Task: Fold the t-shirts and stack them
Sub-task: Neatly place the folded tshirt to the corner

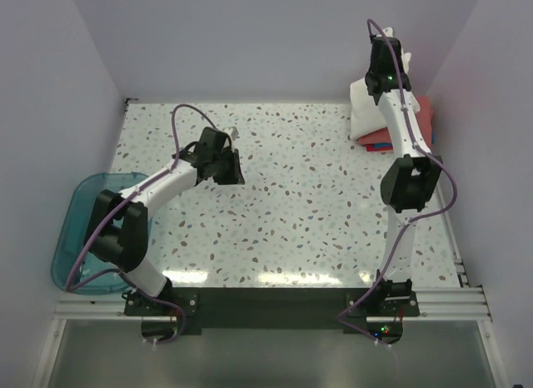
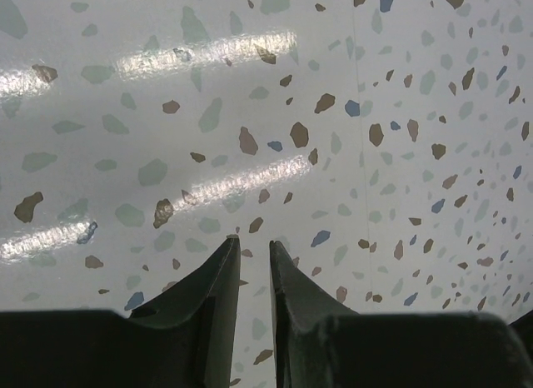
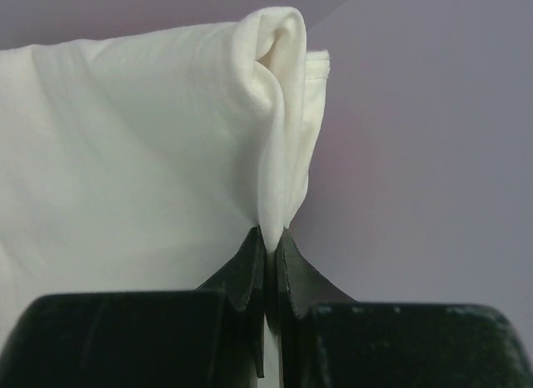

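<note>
The cream-white t-shirt (image 3: pixel 125 155), pinched in the right tool (image 3: pixel 271 234) apparently at a fold above the worktop's (image 1: pixel 291 196) far right corner, should be laid flat; the left tool (image 2: pixel 250 246) is barely spread.

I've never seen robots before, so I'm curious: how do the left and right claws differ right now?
The right gripper is pinched shut on a fold of the cream-white t-shirt; the left gripper holds nothing, its fingers slightly apart. The right one is high up at the far right corner; the left one sits low over the speckled table. Both are black and two-fingered.
</note>
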Controlling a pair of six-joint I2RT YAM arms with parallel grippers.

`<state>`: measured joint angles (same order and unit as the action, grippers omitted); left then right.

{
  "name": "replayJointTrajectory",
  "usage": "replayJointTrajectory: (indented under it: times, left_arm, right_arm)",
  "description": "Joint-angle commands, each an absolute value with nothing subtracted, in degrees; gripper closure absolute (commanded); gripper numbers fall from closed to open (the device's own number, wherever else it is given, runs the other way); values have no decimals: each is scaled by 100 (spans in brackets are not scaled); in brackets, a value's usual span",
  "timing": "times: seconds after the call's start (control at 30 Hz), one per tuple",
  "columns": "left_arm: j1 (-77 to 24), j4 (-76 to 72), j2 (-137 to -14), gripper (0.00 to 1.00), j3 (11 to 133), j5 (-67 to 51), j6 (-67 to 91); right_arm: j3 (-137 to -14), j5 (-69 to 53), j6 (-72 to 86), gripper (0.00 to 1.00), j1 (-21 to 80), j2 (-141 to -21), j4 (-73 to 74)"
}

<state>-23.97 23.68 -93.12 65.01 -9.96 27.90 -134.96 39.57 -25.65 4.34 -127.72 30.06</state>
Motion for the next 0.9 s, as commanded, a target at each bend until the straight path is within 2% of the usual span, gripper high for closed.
replayJointTrajectory:
  times: [0.0, 0.43, 0.53, 0.57, 0.63, 0.67, 0.7, 0.73, 0.87]
  left_arm:
    - [-2382, 2162, -9395, 75, 6504, -1142, 2769]
    - [-2417, 2048, -9624, 75, 6504, -1292, 2804]
    - [-2435, 1995, -9642, 74, 6495, -1353, 2812]
    - [-2443, 1995, -9650, 74, 6495, -1371, 2812]
    - [-2461, 1969, -9633, 73, 6486, -1389, 2812]
    - [-2461, 1969, -9607, 71, 6478, -1389, 2804]
    - [-2461, 1943, -9598, 71, 6460, -1389, 2804]
    - [-2461, 1942, -9563, 70, 6451, -1380, 2804]
    - [-2461, 1942, -9492, 69, 6451, -1371, 2804]
  right_arm:
    - [-13404, 4465, -2208, 100, 132, -12331, 2715]
    - [-13149, 4606, -1284, 100, -579, -12779, 2892]
    - [-13052, 4597, -1073, 82, -659, -12850, 2909]
    - [-13026, 4614, -1020, 63, -677, -12876, 2935]
    - [-13043, 4597, -766, 46, -738, -12920, 3032]
    - [-13095, 4544, -660, 32, -764, -12920, 3189]
    - [-13104, 4448, -468, 11, -782, -12894, 3260]
    - [-13087, 4378, -388, 1, -800, -12824, 3304]
    - [-13060, 3851, -97, 1, -809, -12578, 3532]
